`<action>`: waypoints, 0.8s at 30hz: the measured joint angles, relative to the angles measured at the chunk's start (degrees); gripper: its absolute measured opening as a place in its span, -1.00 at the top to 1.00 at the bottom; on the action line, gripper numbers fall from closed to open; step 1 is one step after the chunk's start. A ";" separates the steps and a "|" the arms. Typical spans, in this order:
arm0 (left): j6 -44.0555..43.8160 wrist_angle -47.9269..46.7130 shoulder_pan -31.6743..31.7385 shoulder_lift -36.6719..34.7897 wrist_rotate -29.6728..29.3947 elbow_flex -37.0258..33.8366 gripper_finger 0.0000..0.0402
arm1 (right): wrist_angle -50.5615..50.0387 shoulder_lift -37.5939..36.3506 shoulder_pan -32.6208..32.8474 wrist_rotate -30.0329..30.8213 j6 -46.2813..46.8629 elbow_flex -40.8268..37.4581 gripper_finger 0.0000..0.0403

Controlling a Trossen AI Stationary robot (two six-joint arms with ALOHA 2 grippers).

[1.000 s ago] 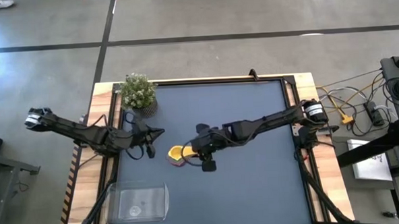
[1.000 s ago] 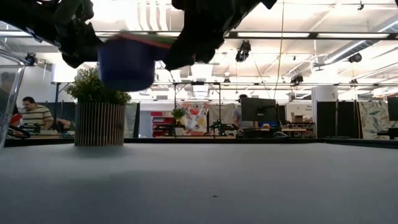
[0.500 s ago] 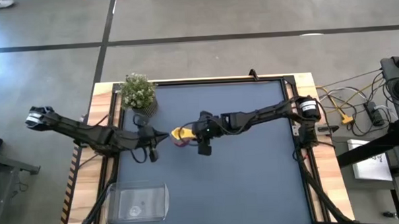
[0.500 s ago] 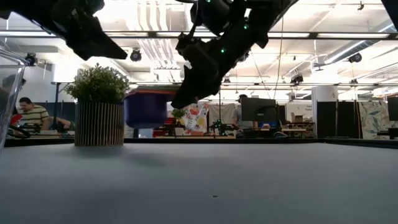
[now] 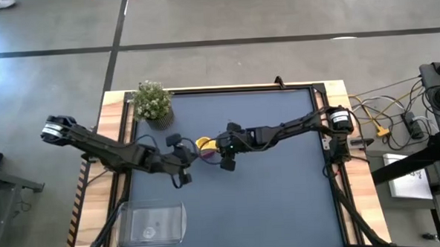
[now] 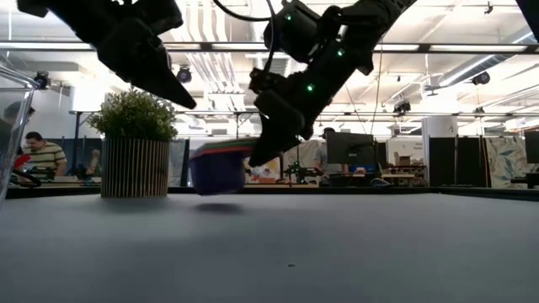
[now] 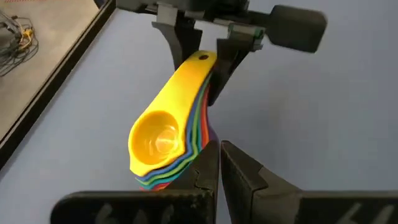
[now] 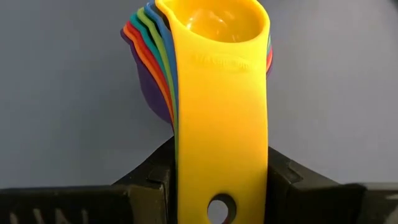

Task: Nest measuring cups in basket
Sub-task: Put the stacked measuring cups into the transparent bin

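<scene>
My right fingers (image 8: 217,180) clamp the handles of the nested stack of small rainbow plastic measuring cups (image 7: 168,140), yellow on top, held just above the dark blue desk (image 5: 283,203) near its middle. Light, stiff and slick, I judge; the handles are the best hold. My left fingers (image 7: 219,163), nearly closed and empty, have moved in beside the bowls since a second ago, and the stack has dropped lower. The clear shallow rectangular plastic basket (image 5: 156,222) waits well apart.

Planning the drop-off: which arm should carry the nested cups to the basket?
Right. The right gripper already grips the measuring cups by their handles. The left gripper is beside them, shut, holding nothing. The basket sits on the left.
</scene>
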 joint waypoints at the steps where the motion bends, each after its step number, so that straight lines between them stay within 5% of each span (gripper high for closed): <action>1: 0.14 -0.08 0.00 0.75 0.03 0.61 1.00 | 0.04 0.00 -0.09 0.02 0.19 -0.32 0.37; 6: 0.22 -0.74 0.00 3.36 1.54 2.42 1.00 | 0.19 0.00 -0.16 0.01 1.06 -1.18 0.36; 9: 0.22 -0.66 0.02 4.56 3.54 3.32 0.98 | 0.26 0.00 -0.08 -0.39 1.02 -1.28 0.14; 16: 0.14 -0.53 0.04 7.03 4.23 4.46 0.62 | -0.84 -0.20 -0.08 -6.17 -0.30 -1.28 -0.44; 24: -1.66 -0.37 0.04 9.84 4.17 4.62 0.33 | -8.94 -4.82 0.19 -7.13 0.25 -1.32 -0.59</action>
